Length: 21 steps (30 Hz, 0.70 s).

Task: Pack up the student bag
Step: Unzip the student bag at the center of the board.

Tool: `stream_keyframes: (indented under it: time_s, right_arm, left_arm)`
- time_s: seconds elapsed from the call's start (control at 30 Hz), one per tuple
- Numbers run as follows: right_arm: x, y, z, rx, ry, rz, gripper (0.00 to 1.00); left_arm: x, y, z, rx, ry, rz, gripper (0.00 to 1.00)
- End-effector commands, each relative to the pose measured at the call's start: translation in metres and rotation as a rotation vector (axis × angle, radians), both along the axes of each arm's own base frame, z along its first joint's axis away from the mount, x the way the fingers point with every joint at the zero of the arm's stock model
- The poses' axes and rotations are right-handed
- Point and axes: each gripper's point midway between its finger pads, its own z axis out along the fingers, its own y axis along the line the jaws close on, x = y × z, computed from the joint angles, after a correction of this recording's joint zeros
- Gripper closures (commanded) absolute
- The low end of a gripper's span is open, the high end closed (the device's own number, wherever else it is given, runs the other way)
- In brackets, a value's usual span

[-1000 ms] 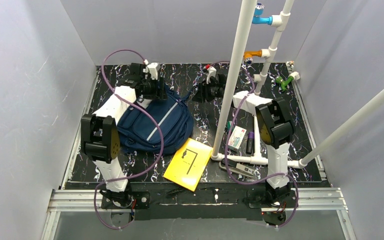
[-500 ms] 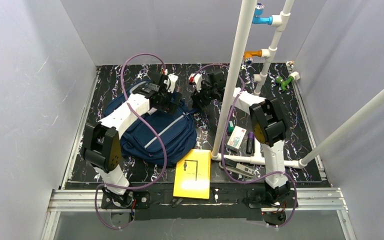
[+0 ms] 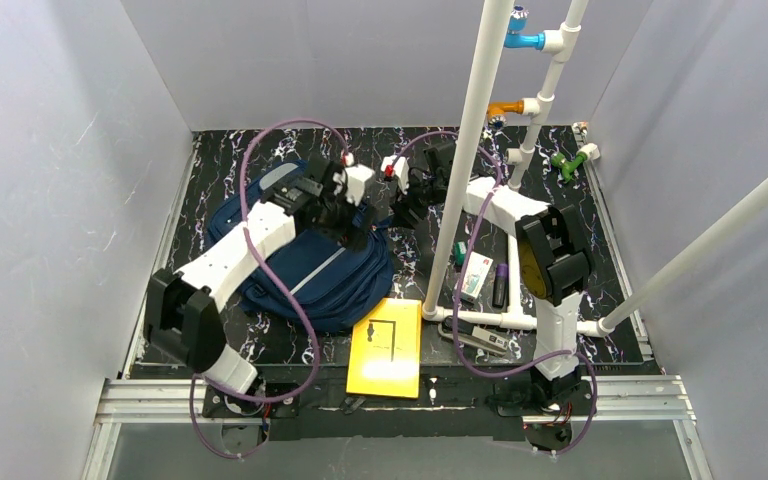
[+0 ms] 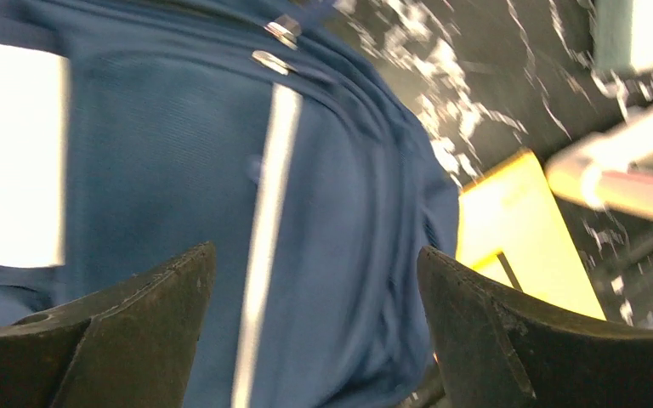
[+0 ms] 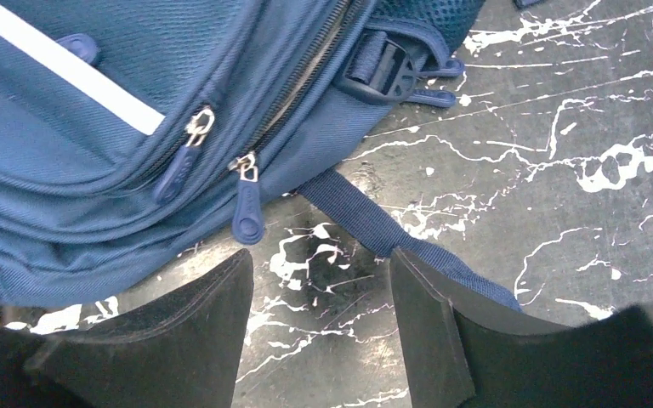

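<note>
My left pincer hangs released above the navy student bag, which lies flat on the black marbled table — left of the white pipe stand. My right pincer, unclenched and empty, hovers just beside the bag's zipper pulls — a yellow booklet lies at the bag's near edge.

We call this a robot lab test cell: plain pale wall panels box in a black marbled desk. A left arm and a right arm are bolted to an aluminium rail at its near edge. A white pipe frame with coloured fittings and loose purple cables fit that too.
</note>
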Motion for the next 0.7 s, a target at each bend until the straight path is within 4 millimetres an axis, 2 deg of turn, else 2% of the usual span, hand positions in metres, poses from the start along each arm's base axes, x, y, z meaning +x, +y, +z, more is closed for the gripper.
stream_keyframes:
  time_s: [0.0, 0.13, 0.27, 0.4, 0.6, 0.67]
  right_arm:
    - [-0.011, -0.003, 0.021, 0.0, -0.062, 0.113, 0.32]
    - [-0.018, 0.0, 0.014, -0.011, -0.054, 0.198, 0.32]
    - [-0.021, 0.007, 0.015, 0.028, -0.075, 0.242, 0.33]
    - [-0.026, 0.022, 0.018, 0.073, -0.095, 0.274, 0.33]
    - [-0.029, 0.04, -0.006, -0.007, -0.087, 0.287, 0.37]
    - [-0.027, 0.042, -0.011, -0.03, -0.092, 0.269, 0.4]
  left_arm:
    - [-0.053, -0.008, 0.003, 0.017, 0.008, -0.114, 0.12]
    - [-0.067, -0.014, -0.013, 0.095, 0.012, -0.143, 0.15]
    - [-0.069, -0.012, -0.024, 0.137, 0.016, -0.122, 0.23]
    - [-0.068, -0.014, -0.029, 0.104, -0.003, -0.089, 0.23]
    - [-0.07, -0.019, -0.033, 0.064, 0.013, -0.065, 0.24]
    - [-0.072, -0.02, -0.034, 0.057, 0.019, -0.064, 0.29]
